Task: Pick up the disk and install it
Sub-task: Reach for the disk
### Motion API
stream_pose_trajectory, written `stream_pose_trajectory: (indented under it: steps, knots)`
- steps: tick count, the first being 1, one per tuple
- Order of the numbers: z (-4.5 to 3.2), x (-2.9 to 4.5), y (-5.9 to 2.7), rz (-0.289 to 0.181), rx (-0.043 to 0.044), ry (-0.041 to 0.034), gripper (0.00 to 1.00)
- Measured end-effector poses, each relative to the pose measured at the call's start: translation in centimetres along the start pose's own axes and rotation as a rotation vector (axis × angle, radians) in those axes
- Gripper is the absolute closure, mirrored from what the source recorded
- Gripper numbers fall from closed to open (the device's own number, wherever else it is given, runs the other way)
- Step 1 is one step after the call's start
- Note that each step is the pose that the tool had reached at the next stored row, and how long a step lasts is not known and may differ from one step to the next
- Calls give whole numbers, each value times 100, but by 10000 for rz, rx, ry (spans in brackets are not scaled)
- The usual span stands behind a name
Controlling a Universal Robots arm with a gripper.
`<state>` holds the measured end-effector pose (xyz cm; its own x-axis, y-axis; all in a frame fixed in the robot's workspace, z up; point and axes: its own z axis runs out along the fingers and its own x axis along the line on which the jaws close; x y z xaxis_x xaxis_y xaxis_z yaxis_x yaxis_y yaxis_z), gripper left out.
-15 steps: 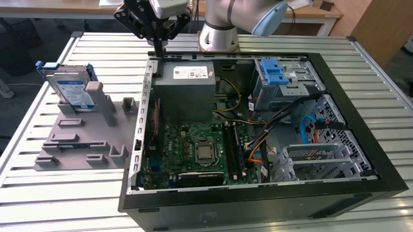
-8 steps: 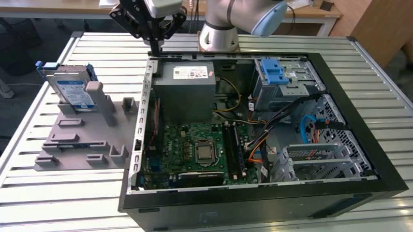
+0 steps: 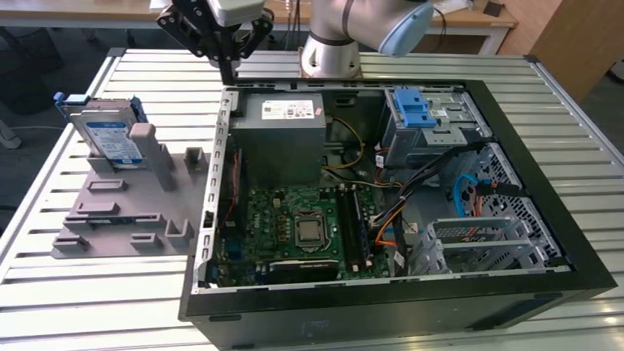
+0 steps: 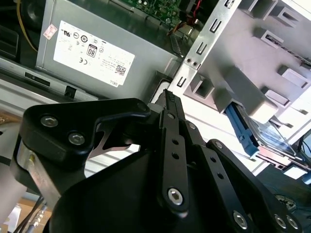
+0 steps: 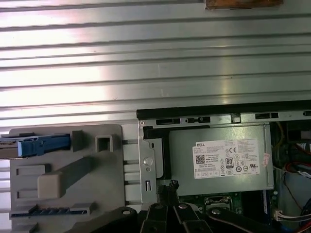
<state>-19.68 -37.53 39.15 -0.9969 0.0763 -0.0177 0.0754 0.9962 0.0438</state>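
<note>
Second wrist view puts the claw point(image 4: 169, 97) nearest, jaws pressed together on nothing, poised above the computer case point(image 4: 209, 34) wall; beyond it the disk point(image 4: 272, 138) stands in its grey fixture point(image 4: 243, 82), not yet picked up or installed

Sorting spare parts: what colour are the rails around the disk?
Blue, clearest on the disk in the exterior view.

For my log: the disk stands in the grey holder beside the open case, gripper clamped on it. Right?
The disk does stand in the grey holder beside the open case, but the gripper is not on it: it hangs empty over the case's edge by the power supply, as the exterior view shows.
</note>
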Motion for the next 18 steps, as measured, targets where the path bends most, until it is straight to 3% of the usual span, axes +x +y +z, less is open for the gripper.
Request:
stream_pose_trajectory:
  steps: [18]
  knots:
    - [6, 224, 45, 1, 3, 36, 89]
